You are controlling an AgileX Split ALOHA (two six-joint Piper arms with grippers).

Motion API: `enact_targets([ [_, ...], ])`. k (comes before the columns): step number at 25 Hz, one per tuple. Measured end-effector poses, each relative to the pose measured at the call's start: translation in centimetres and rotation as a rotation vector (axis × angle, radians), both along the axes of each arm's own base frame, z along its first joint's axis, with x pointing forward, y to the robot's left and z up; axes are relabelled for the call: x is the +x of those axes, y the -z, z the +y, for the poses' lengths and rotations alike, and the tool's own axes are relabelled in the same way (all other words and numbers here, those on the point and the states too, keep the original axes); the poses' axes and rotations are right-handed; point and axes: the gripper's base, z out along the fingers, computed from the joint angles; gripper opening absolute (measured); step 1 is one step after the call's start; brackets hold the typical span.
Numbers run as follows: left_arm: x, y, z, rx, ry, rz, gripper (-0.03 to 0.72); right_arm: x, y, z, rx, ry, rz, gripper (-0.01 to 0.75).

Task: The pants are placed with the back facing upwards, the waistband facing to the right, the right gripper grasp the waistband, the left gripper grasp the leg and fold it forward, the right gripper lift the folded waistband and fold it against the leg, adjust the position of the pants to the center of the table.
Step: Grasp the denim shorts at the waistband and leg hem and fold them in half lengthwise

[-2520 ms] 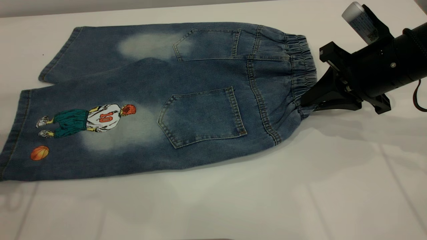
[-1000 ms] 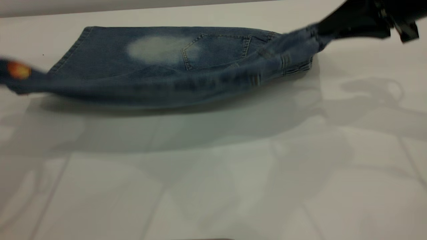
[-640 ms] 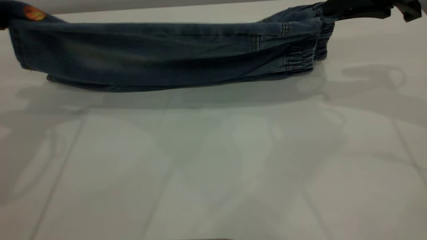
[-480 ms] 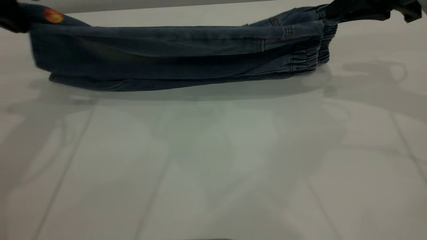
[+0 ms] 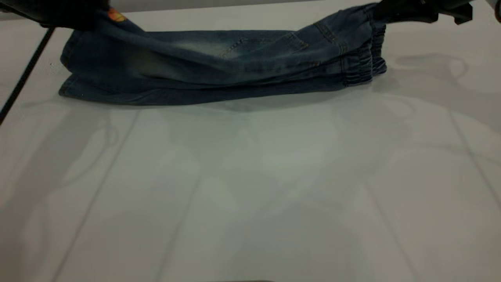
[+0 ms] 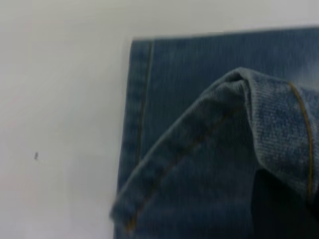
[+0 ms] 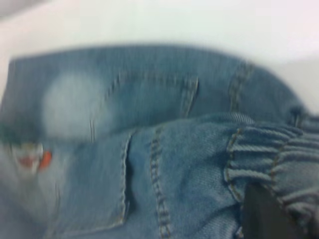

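My right gripper (image 5: 385, 13) is pressed shut on the elastic waistband (image 5: 366, 55) of the pants (image 5: 219, 66), holding that end lifted above the table (image 5: 250, 188). In my right wrist view a dark jaw tip sits against the gathered waistband folds (image 7: 259, 159), so the pinch there is clear. My left gripper (image 5: 84, 17) is at the opposite end of the pants, a dark shape over the hem of the leg (image 5: 113, 35). I cannot see its jaws directly; the cloth rises up into it, and my left wrist view shows a raised fold of denim (image 6: 234, 114) hanging over the flat layer, so it is clamped on the leg.

The pants hang as a long band between my grippers, their near half lifted and folding over the half that lies flat. The lower layer rests on the table beneath the lifted one. An orange spot of the printed basketball (image 5: 116, 15) shows on the leg just beside my left gripper. A back pocket (image 5: 266, 43) and a pale faded patch (image 5: 199, 47) show on the upper face of the pants between the two holds. A thin dark cable (image 5: 23, 74) slants down from my left gripper past the leg end of the pants. The pants sit on the far part of the table; the broad near part in front of them is bare pale surface.
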Motion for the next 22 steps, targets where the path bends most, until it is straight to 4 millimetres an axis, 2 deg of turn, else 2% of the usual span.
enact_targets([
  [9,1.1,2.2,0.0,-0.017,-0.018,-0.108,0.034,1.0,1.2,-1.0,-0.054,0.127,0.012,0.038],
  [13,1.2,2.4,0.4,0.086,0.0,-0.125,0.042,1.2,1.1,-1.2,-0.083,0.131,-0.002,0.071],
  [16,1.3,2.4,0.6,0.202,0.045,-0.133,0.079,1.8,0.4,-1.1,-0.086,0.102,-0.047,0.169],
  [22,1.5,2.0,1.2,0.392,0.084,-0.172,0.279,3.1,-1.0,-1.2,-0.106,0.086,-0.121,0.519],
])
